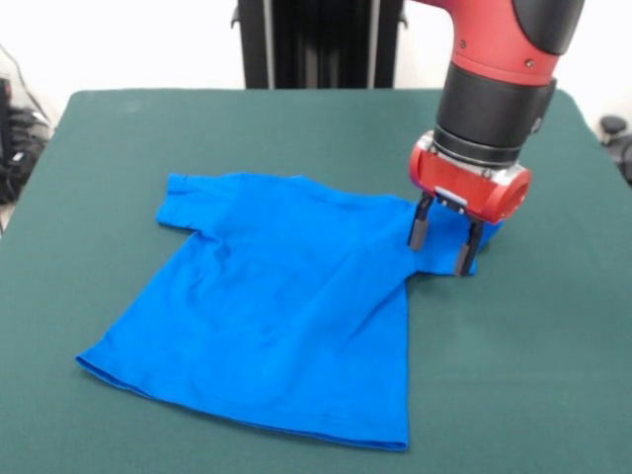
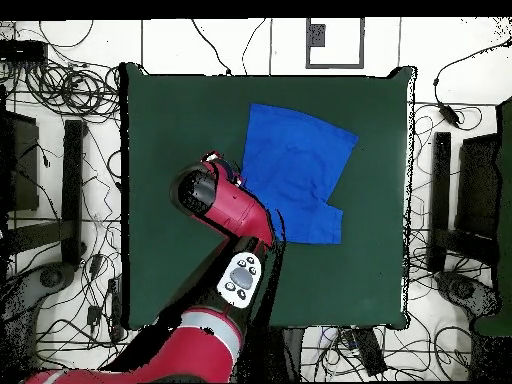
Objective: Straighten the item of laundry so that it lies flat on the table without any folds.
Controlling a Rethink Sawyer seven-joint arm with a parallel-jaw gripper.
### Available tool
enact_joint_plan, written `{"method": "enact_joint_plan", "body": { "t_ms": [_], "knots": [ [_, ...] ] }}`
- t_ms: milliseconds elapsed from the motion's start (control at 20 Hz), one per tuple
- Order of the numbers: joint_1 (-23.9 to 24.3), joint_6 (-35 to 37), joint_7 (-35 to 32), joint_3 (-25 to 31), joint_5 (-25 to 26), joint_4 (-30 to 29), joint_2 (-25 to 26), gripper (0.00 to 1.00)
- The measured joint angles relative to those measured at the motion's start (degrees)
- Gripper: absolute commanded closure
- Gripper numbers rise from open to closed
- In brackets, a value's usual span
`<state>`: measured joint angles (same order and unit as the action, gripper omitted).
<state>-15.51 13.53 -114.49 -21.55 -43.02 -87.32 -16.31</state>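
The item of laundry (image 1: 286, 306), a bright blue T-shirt, lies spread on the dark green table (image 1: 118, 138) with its hem toward the camera. Its left sleeve lies flat at the upper left; the right sleeve is bunched under the arm. Soft creases run diagonally across the chest. My gripper (image 1: 444, 247) stands over that right sleeve, open, with its two black fingers (image 1: 419, 227) apart above the blue fabric, tips a little clear of the cloth. In the overhead view the shirt (image 2: 295, 170) shows beside the red arm, whose head (image 2: 205, 190) covers the gripper and the sleeve.
The green table (image 2: 170, 260) reaches well beyond the shirt on every side. Cables, black stands and equipment (image 2: 60, 190) crowd the floor around the table. The arm's red and black links (image 2: 240, 275) cross the table's lower middle in the overhead view.
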Motion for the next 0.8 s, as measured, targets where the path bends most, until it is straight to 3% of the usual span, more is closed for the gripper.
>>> {"method": "enact_joint_plan", "body": {
  "t_ms": [800],
  "knots": [
    [0.0, 0.0, 0.0, 0.0, 0.0, -0.4, -1.7, 0.0]
  ]
}}
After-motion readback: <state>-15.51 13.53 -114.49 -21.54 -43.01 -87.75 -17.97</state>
